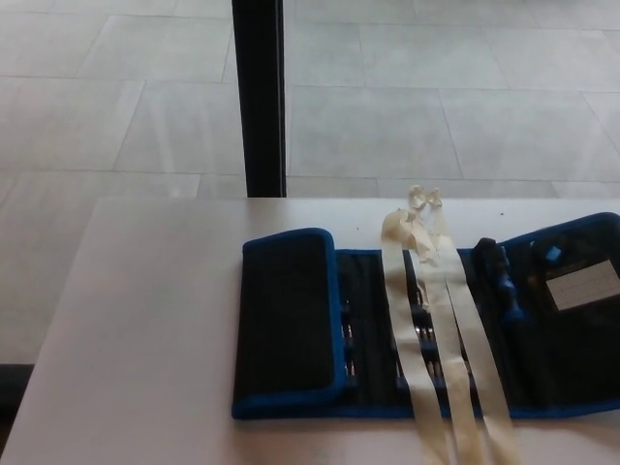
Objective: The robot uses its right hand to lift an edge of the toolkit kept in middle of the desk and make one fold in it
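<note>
Toolkit (426,334) lies flat on worktop (145,329), right of centre, running off the picture's right edge. Its left flap (288,325) is folded over onto the body. Three straps (436,339) lie across the toolkit, front to back, knotted at the far edge. Post (258,97) stands on floor (436,97) behind the worktop.

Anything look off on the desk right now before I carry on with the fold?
One thing: the toolkit's cream ribbon ties lie loose across the open middle of the toolkit, running from a knot past its far edge down off the near edge. They may get caught in a fold. The left flap is already folded over. No hand in view.
</note>
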Motion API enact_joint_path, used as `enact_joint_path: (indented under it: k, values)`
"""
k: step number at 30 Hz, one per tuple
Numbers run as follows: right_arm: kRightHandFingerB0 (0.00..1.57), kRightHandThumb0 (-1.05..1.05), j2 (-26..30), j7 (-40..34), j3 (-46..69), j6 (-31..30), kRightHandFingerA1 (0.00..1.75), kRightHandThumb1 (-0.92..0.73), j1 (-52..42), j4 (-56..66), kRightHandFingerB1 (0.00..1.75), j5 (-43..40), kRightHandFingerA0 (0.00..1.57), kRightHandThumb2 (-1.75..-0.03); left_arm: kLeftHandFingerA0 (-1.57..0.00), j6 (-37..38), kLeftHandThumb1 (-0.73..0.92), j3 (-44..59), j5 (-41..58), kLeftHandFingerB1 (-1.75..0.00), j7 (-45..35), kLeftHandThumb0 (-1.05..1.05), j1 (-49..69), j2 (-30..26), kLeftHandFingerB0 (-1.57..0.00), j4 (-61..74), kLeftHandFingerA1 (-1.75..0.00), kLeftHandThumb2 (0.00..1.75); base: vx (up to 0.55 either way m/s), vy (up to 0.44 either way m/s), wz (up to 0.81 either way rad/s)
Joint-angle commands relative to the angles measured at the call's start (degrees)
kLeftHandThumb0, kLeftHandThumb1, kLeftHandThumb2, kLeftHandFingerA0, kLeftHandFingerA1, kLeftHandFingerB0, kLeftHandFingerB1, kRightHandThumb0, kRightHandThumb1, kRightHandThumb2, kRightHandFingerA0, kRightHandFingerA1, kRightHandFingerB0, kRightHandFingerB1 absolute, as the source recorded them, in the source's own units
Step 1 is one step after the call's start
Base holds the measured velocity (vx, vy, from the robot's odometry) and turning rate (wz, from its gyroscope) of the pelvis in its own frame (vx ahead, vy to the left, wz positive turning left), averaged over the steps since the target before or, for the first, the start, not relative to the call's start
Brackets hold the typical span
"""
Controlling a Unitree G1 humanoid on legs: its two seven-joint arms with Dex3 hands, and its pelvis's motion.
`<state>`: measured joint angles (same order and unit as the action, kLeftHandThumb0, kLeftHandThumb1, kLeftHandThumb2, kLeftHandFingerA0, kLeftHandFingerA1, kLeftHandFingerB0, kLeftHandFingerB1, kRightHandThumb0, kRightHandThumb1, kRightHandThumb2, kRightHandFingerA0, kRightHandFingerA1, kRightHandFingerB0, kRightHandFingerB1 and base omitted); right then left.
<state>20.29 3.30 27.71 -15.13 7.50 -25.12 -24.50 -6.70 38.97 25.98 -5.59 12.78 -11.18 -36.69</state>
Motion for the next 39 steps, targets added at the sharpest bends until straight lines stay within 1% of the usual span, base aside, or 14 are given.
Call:
enact_joint_path:
  k: [1,4,5,7,10,11,12,25,29,32,33,34,35,39]
  values:
    - [0.36,-0.72,0.4,-1.9,-1.5,-0.2,0.47,-0.84,1.5,-0.3,0.35,3.1,0.46,-0.65,-0.09,-0.4,0.78,0.0,0.2,-0.44,0.4,-0.90,0.0,-1.0,-0.13,-0.6,-0.52,0.92,0.00,0.000,0.00]
    - [0.33,-0.70,0.2,-1.6,-3.0,1.4,0.47,-0.85,3.4,-2.5,0.36,4.3,0.42,-0.66,-0.11,0.3,0.92,0.3,0.6,-0.38,-0.5,-0.84,-0.8,-1.4,-0.14,-2.5,-0.49,0.74,0.00,0.000,0.00]
    - [0.33,-0.71,0.3,-1.5,-3.9,2.0,0.46,-0.86,3.6,-3.0,0.35,5.2,0.41,-0.66,-0.09,0.1,0.78,0.2,0.5,-0.44,-0.3,-0.90,-0.7,-1.3,-0.11,-1.8,-0.52,0.92,0.00,0.000,0.00]
    - [0.32,-0.72,0.3,-1.7,-4.3,2.3,0.45,-0.86,4.1,-3.8,0.35,5.7,0.41,-0.66,-0.14,-0.7,0.92,0.3,1.0,-0.44,0.2,-0.83,-0.3,-0.6,-0.16,-0.1,-0.54,0.74,0.00,0.000,0.00]
    - [0.30,-0.76,-0.3,-2.3,-5.7,2.5,0.49,-0.76,5.0,-4.4,0.39,6.9,0.38,-0.75,-0.11,-1.0,0.92,-0.1,0.8,-0.41,0.1,-0.84,0.0,-0.4,-0.13,1.0,-0.51,0.76,0.00,0.000,0.00]
    - [0.33,-0.71,-0.8,-2.7,-6.2,3.1,0.48,-0.87,5.4,-5.3,0.36,7.4,0.41,-0.66,-0.09,-0.8,0.79,-0.1,0.8,-0.45,-0.1,-0.89,-0.3,-0.6,-0.10,0.4,-0.52,0.92,0.00,0.000,0.00]
    - [0.35,-0.75,-1.8,-3.9,-6.5,3.5,0.47,-0.85,6.0,-7.2,0.37,7.9,0.44,-0.65,-0.09,-0.6,0.92,0.2,1.1,-0.42,-0.2,-0.85,-0.5,-0.7,-0.17,-0.1,-0.50,0.73,0.00,0.000,0.00]
    - [0.32,-0.76,-5.2,-6.7,-6.8,8.9,0.49,-0.88,7.4,-18.0,0.36,9.1,0.40,-0.66,-0.13,-0.7,0.92,0.4,1.4,-0.43,0.8,-0.82,-0.9,-0.3,-0.16,0.9,-0.52,0.77,0.00,0.000,0.00]
    - [0.30,-0.84,-7.3,-8.1,-4.8,8.8,0.52,-0.73,8.6,-18.6,0.41,7.0,0.38,-0.79,-0.14,-0.4,0.92,0.3,1.5,-0.43,0.6,-0.83,-0.8,-0.3,-0.16,1.1,-0.52,0.77,0.00,0.000,0.00]
    - [0.35,-0.76,-11.9,-10.5,0.2,7.9,0.50,-0.82,11.2,-17.4,0.39,1.4,0.42,-0.65,-0.14,-0.4,0.92,0.2,1.4,-0.42,1.0,-0.84,-0.8,-0.5,-0.17,0.7,-0.52,0.77,0.00,0.000,0.00]
    - [0.27,-0.79,-13.3,-10.3,1.7,7.7,0.53,-0.75,11.6,-16.5,0.41,-0.2,0.37,-0.73,-0.15,-0.4,0.92,0.1,1.3,-0.41,1.3,-0.84,-1.0,-0.6,-0.17,0.4,-0.50,0.77,0.00,0.000,0.00]
    - [0.15,-0.68,-14.3,-10.1,2.9,8.0,0.63,-0.64,11.6,-15.8,0.48,-1.1,0.37,-1.07,-0.14,-0.4,0.92,-0.2,1.1,-0.41,1.3,-0.84,-1.2,-0.5,-0.15,0.5,-0.51,0.78,0.00,0.000,0.00]
    - [0.30,-0.75,-15.8,-10.8,4.4,8.1,0.52,-0.85,11.8,-14.8,0.40,-2.2,0.39,-0.65,-0.14,-0.3,0.92,-0.5,1.0,-0.40,1.2,-0.85,-1.1,-0.5,-0.14,0.8,-0.51,0.77,0.00,0.000,0.00]
    - [0.29,-0.75,-20.3,-12.9,6.5,6.4,0.55,-0.87,11.1,-9.1,0.42,-4.1,0.41,-0.66,-0.14,-0.6,0.92,0.0,1.8,-0.46,1.1,-0.83,-0.8,-0.3,-0.15,1.2,-0.52,0.77,0.00,0.000,0.00]
